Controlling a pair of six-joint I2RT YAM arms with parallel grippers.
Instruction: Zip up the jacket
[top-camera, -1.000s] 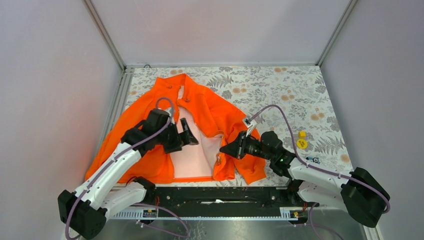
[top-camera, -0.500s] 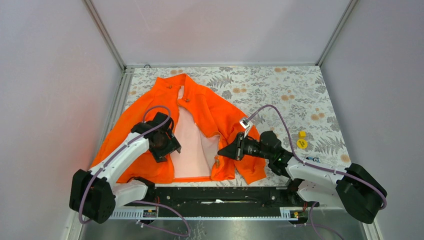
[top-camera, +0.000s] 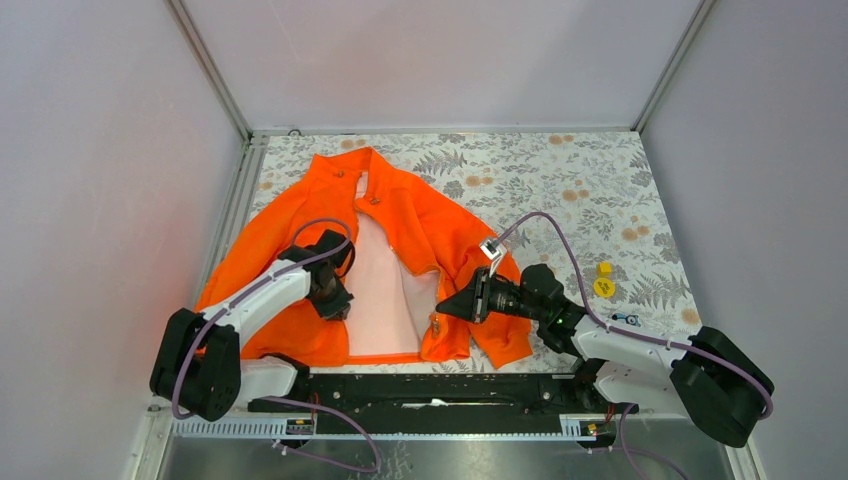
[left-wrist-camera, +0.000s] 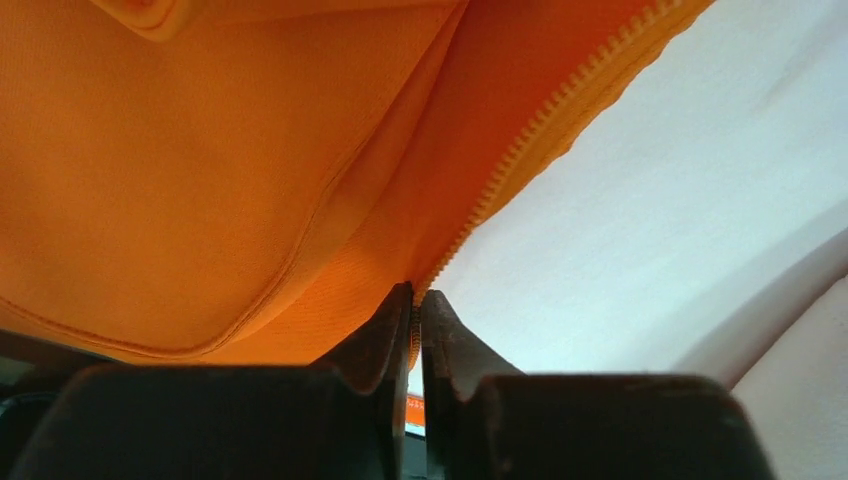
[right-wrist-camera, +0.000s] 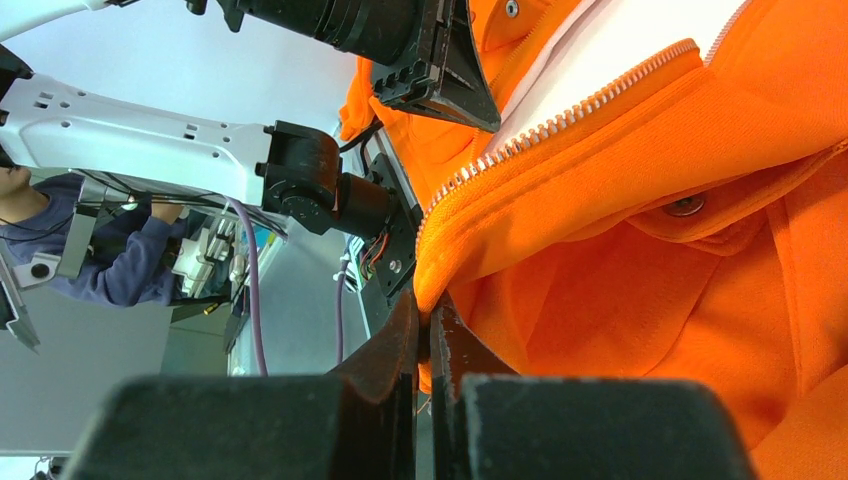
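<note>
The bright orange jacket (top-camera: 420, 225) lies open on the floral table, its pale lining (top-camera: 385, 290) showing between the two front edges. My left gripper (top-camera: 338, 303) is shut on the left front edge; in the left wrist view the zipper teeth (left-wrist-camera: 520, 150) run straight into the closed fingertips (left-wrist-camera: 415, 300). My right gripper (top-camera: 444, 307) is shut on the right front edge, low down near the hem. In the right wrist view a fold of orange fabric (right-wrist-camera: 650, 300) is pinched between the fingertips (right-wrist-camera: 428, 308), and the toothed edge (right-wrist-camera: 560, 120) runs up and away.
A small yellow object (top-camera: 603, 284) and a tiny blue piece (top-camera: 628, 320) lie on the table right of the jacket. A black rail (top-camera: 430, 395) runs along the near edge. Grey walls and metal posts (top-camera: 212, 70) close in the sides and back.
My left gripper has come down from above the lining to the left front edge and shut on it. The right gripper has kept its hold and barely moved.
</note>
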